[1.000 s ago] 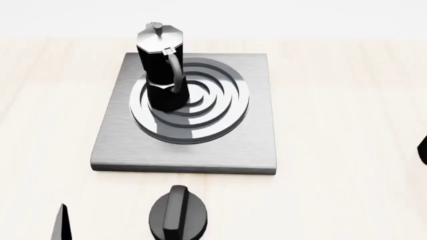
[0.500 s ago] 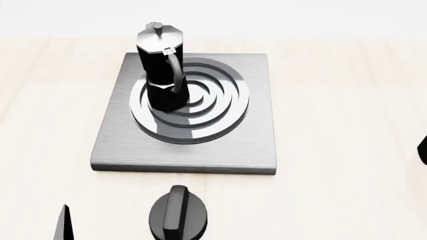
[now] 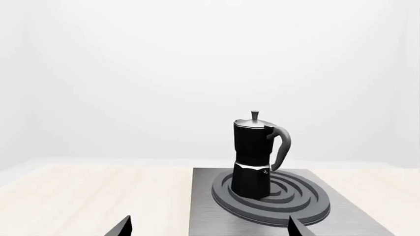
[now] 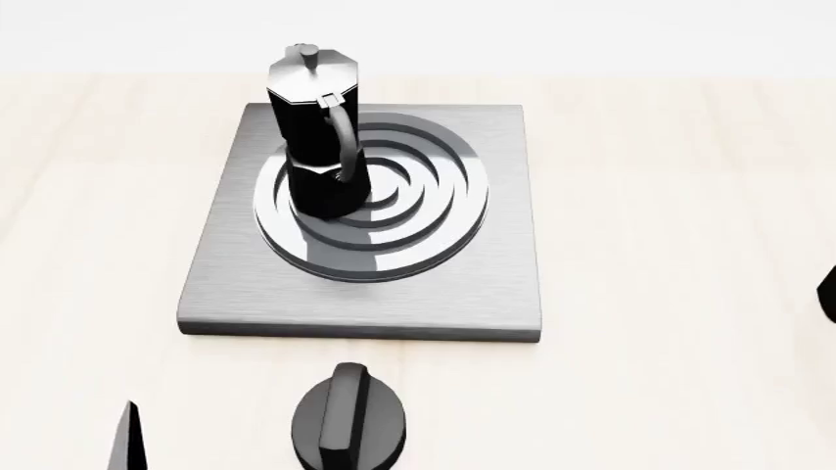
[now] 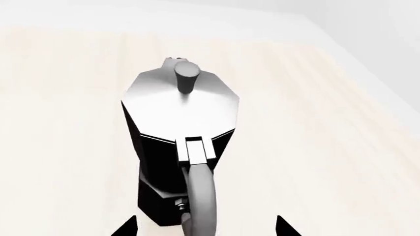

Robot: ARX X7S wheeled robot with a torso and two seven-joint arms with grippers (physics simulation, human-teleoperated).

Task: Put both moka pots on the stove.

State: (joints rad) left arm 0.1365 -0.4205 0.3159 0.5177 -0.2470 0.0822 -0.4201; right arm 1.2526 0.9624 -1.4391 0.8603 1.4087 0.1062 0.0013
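One moka pot [image 4: 317,137] stands upright on the left part of the stove's [image 4: 503,284] ringed burner, handle towards me. The left wrist view shows this moka pot [image 3: 253,157] on the stove [image 3: 206,206], well ahead of my left gripper [image 3: 210,231], which is open and empty. A second moka pot [image 5: 177,147] stands on the pale wood table. My right gripper [image 5: 204,230] is open, its two fingertips on either side of the pot's curved handle [image 5: 200,196], not touching it. In the head view only one left fingertip [image 4: 127,441] shows.
A squat black round knob with a ridge [image 4: 347,421] sits on the table just in front of the stove. A dark shape [image 4: 829,294] is cut off at the head view's right edge. Pale wood tabletop [image 4: 679,196] surrounds the stove.
The left fingertip at the bottom of the head view has crept slightly to the right. The pot on the stove and the knob have not moved.
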